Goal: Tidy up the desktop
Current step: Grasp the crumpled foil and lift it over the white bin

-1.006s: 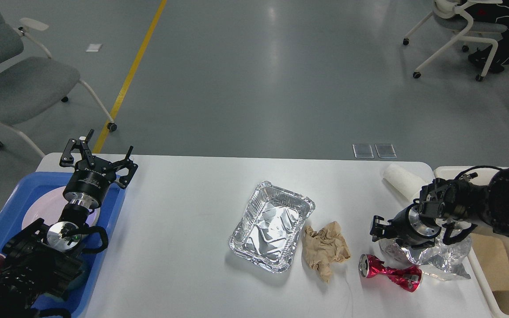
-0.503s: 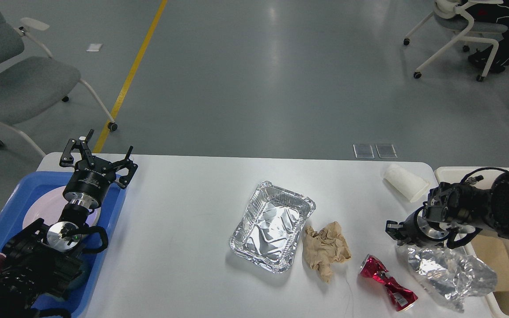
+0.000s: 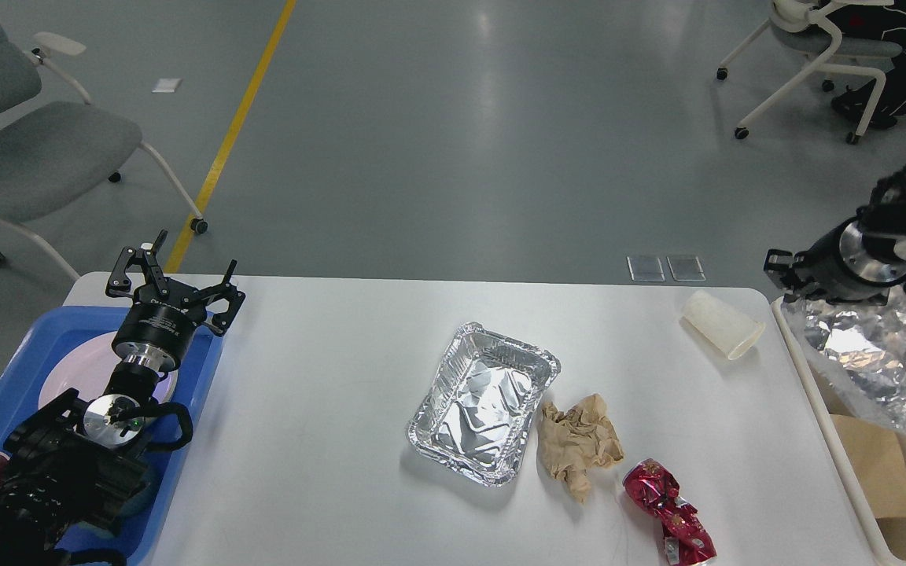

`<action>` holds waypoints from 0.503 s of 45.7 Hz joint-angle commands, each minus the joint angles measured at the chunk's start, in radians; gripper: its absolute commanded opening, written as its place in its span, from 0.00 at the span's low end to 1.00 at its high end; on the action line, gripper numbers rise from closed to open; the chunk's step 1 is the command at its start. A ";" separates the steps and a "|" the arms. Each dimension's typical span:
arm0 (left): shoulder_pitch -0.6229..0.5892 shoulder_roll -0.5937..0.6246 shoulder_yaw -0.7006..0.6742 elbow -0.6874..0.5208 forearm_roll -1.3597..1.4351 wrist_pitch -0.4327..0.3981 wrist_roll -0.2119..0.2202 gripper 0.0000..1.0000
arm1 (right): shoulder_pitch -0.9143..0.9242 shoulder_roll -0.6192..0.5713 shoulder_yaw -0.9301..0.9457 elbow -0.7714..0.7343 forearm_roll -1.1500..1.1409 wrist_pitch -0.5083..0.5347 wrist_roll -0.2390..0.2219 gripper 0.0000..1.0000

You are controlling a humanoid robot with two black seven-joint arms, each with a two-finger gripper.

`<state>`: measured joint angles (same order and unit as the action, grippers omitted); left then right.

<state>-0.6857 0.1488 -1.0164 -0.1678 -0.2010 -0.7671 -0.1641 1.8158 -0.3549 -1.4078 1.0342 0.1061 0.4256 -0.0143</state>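
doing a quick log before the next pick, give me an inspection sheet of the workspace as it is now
surface: desktop, white, mostly bare
job's things: foil tray, brown paper wad, crushed red can, white cup on its side
clutter: blue tray with plate at left; cream bin at right
grippers: left tool open over the blue tray; right tool holds crumpled foil over the bin, fingers unclear
cables: black loops on the left arm
surroundings: grey floor, yellow line, chairs
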 commanded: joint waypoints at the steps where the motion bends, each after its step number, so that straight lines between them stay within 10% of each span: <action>1: 0.000 0.000 -0.001 -0.001 0.000 -0.001 0.000 0.96 | 0.178 0.002 -0.007 -0.010 0.001 0.177 0.000 0.00; 14: 0.000 0.000 -0.001 0.001 0.000 0.000 0.000 0.96 | 0.408 0.022 -0.005 -0.010 0.001 0.366 0.000 0.00; 23: 0.000 0.000 0.001 -0.001 0.000 0.000 0.000 0.96 | 0.366 0.007 -0.019 -0.046 -0.002 0.306 -0.001 0.00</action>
<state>-0.6854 0.1488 -1.0169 -0.1682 -0.2010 -0.7677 -0.1641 2.2210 -0.3304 -1.4149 1.0224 0.1070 0.7794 -0.0142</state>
